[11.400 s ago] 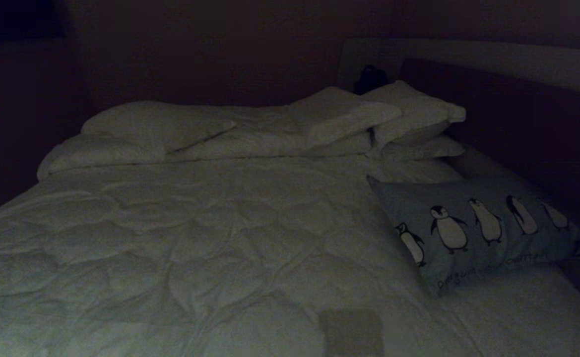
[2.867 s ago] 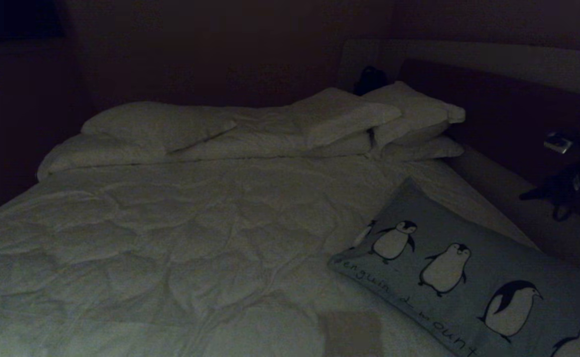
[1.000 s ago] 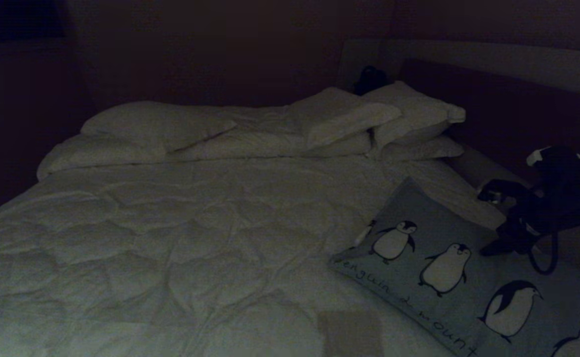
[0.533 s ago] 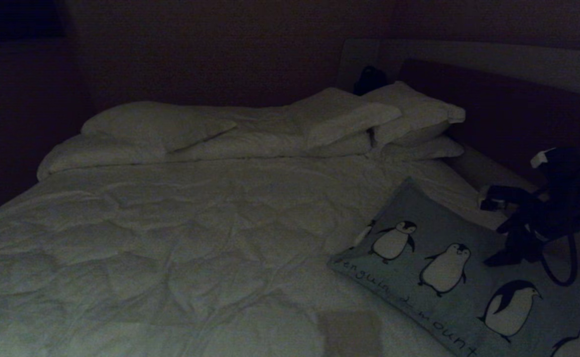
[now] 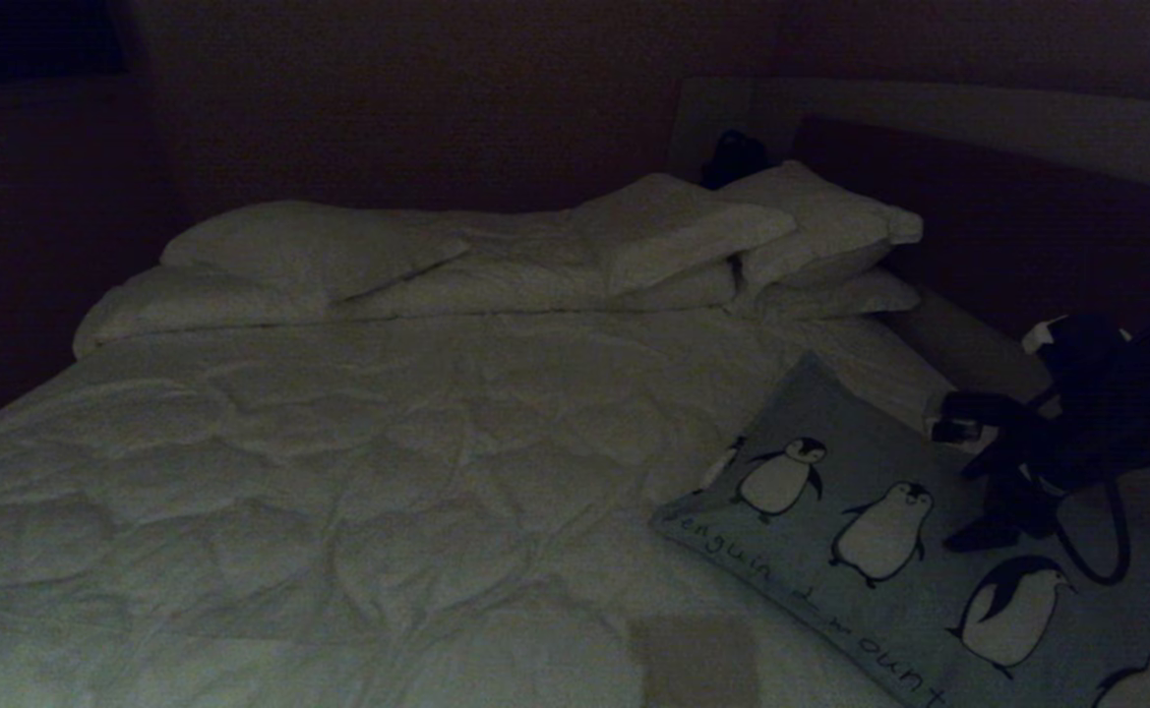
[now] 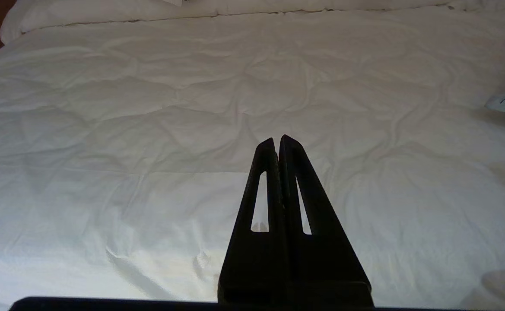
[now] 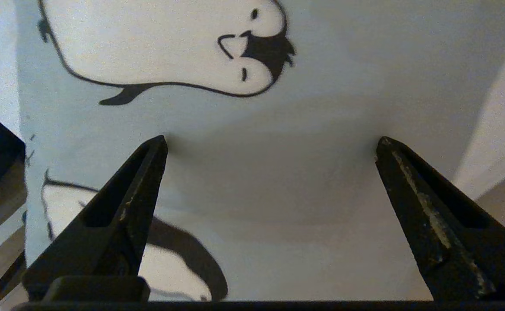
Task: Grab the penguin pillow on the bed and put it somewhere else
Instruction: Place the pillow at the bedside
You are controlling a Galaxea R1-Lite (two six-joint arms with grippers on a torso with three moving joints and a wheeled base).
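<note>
Dim bedroom scene. The large bed with its wrinkled white quilted duvet [image 5: 358, 462] fills most of the head view. The rectangular grey-blue penguin pillow printed with black-and-white penguins and handwritten lettering [image 5: 889, 551] lies flat on the duvet at the near right corner of the bed, set at an angle, its far corner pointing toward the headboard end. Plain white pillows [image 5: 653, 241] are stacked along the far side of the bed, well apart from the penguin pillow.

The right gripper [image 5: 973, 482], black, reaches in from the right edge and sits over the right part of the penguin pillow. In the right wrist view its jaws stand spread wide, both tips close above or against the pillow fabric [image 7: 278, 142]; contact cannot be told, and nothing is gripped between them.

The left gripper [image 6: 277, 142] is held over the bare duvet on the left, its jaws pressed together and empty.
</note>
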